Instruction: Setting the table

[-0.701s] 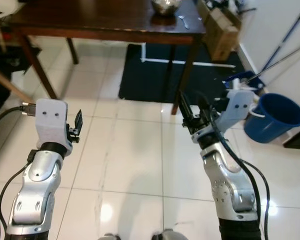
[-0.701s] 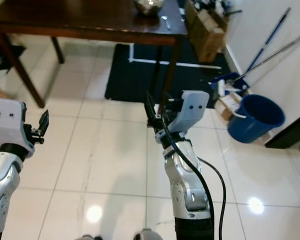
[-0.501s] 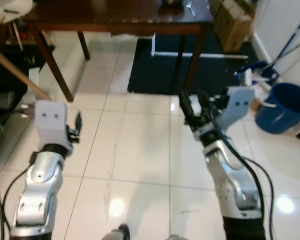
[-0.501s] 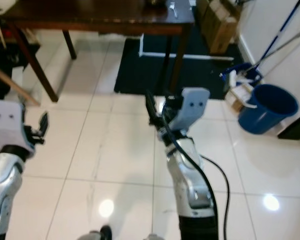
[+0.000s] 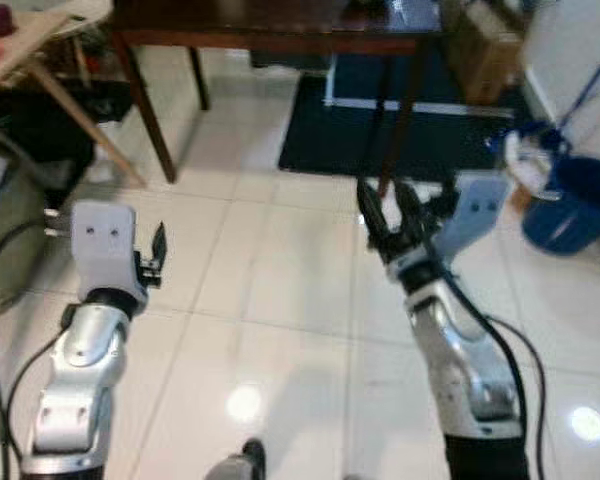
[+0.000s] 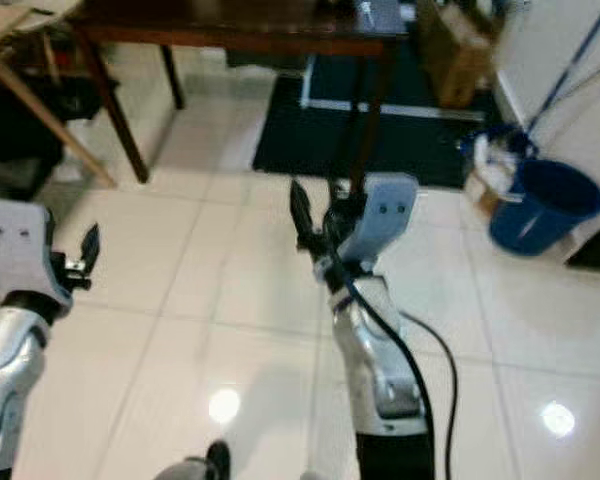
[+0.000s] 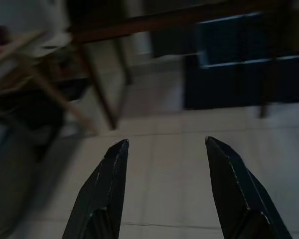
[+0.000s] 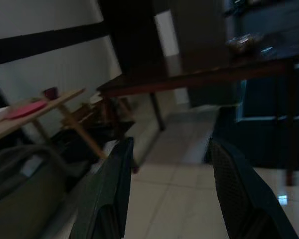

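Place: a room in a home, seemingly a dining area.
Floor: glossy pale tiles [image 5: 280, 260] reflected ceiling lights.
Furniture: a dark wooden table [image 5: 270, 22] stood on slim legs; a lighter wooden table [image 5: 40, 40] stood nearby.
Rug: a dark mat [image 5: 400, 130] lay under the dark table.
Cleaning gear: a blue bucket [image 5: 580, 205] and mop handles [image 6: 565, 75] stood by the wall.
Storage: a cardboard box [image 6: 460, 50] stood beside the dark table.
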Controlling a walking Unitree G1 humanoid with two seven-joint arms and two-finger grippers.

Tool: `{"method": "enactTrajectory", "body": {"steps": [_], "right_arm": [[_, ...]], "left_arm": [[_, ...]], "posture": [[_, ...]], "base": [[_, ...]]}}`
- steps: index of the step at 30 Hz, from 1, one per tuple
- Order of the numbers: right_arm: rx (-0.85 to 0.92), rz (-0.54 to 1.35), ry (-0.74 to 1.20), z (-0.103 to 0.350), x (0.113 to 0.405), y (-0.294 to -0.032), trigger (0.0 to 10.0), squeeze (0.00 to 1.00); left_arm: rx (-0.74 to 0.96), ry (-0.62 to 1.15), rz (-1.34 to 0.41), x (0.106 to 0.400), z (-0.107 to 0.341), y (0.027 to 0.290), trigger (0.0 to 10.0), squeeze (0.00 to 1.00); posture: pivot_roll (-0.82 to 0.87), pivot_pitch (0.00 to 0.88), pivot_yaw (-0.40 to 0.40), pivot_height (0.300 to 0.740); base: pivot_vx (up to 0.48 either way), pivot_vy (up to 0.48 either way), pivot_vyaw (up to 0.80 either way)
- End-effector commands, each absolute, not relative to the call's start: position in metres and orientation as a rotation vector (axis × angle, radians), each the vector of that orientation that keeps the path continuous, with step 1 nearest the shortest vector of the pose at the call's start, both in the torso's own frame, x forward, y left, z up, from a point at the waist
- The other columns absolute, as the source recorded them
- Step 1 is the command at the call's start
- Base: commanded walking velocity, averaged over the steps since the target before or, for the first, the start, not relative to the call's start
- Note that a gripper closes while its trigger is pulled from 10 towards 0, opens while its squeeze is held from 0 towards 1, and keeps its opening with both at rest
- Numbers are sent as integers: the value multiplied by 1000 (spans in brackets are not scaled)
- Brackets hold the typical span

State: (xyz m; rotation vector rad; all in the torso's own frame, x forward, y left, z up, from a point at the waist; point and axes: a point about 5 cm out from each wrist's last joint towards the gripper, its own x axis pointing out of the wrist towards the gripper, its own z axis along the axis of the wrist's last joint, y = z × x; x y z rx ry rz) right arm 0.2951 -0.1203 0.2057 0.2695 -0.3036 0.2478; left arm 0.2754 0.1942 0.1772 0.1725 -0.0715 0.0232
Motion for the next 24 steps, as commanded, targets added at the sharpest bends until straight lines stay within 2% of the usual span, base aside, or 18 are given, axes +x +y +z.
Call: {"method": "enactTrajectory", "body": {"steps": [1, 4, 16, 24], "right_arm": [[278, 258, -303, 206, 295, -117, 10000, 0], [275, 261, -303, 206, 295, -117, 10000, 0], [245, 264, -296, 205, 294, -116, 10000, 0], [183, 277, -299, 204, 294, -114, 10000, 0]], "left_arm": [[182, -58, 21, 275, 176, 194, 10000, 0], [187, -75, 26, 276, 177, 195, 10000, 0], [194, -75, 31, 276, 177, 196, 10000, 0], [194, -75, 32, 276, 177, 196, 10000, 0]], "posture": [[-22, 37, 55, 740], [-25, 39, 55, 740], [-25, 44, 53, 740], [-25, 46, 53, 740]], "base": [[0, 0, 0], [261, 0, 0], [480, 0, 0], [480, 0, 741]]}}
